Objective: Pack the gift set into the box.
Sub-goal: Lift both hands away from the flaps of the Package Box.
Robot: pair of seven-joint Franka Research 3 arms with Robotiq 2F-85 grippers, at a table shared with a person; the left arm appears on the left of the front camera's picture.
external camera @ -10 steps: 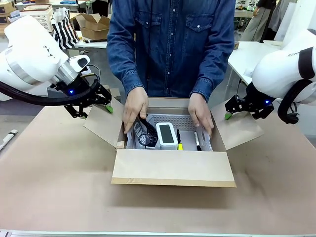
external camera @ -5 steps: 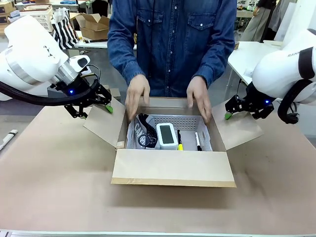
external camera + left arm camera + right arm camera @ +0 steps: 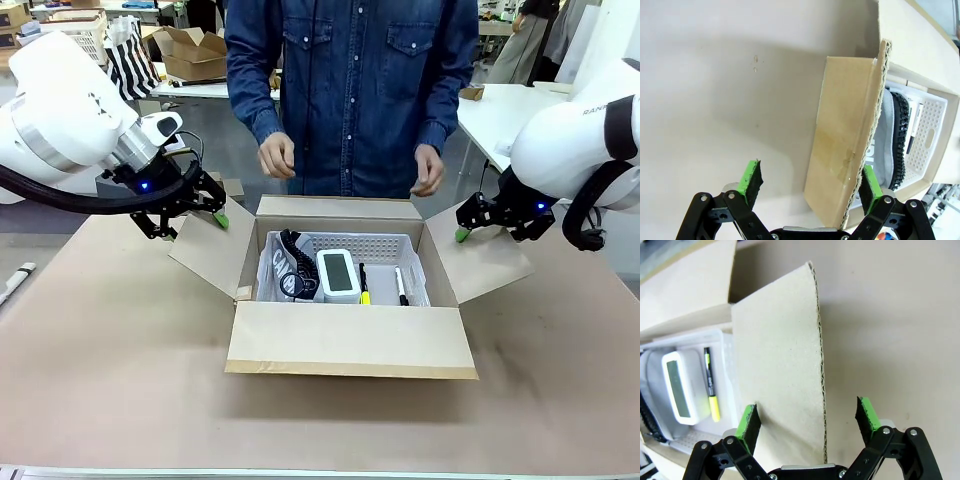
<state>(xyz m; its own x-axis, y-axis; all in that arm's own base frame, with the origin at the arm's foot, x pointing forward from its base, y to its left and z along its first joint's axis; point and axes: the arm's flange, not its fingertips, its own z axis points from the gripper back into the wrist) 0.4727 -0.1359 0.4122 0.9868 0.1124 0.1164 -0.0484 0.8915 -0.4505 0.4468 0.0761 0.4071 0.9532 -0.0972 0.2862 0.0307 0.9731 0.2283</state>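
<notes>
Your left gripper sits at the box's left side flap with its pads spread wide. The flap's free edge stands between them, and you can't tell whether either pad touches the cardboard. That flap's long axis runs near to far and it leans outward, so the box lies to the right of this claw.

In the middle, the gift set is already down inside the box, which rests on the brown table. The grey shoe is at the left, the white gadget is in the centre, and the yellow pen is just to its right. The person's hands hang above the far flap, clear of the carton.

Your right gripper mirrors the left one. Its jaws are spread and the right side flap rises between the pads, with the box to its left. Both arms look equally close to their flaps. Folding them shut would likely mean swinging each one inward over the tray.
</notes>
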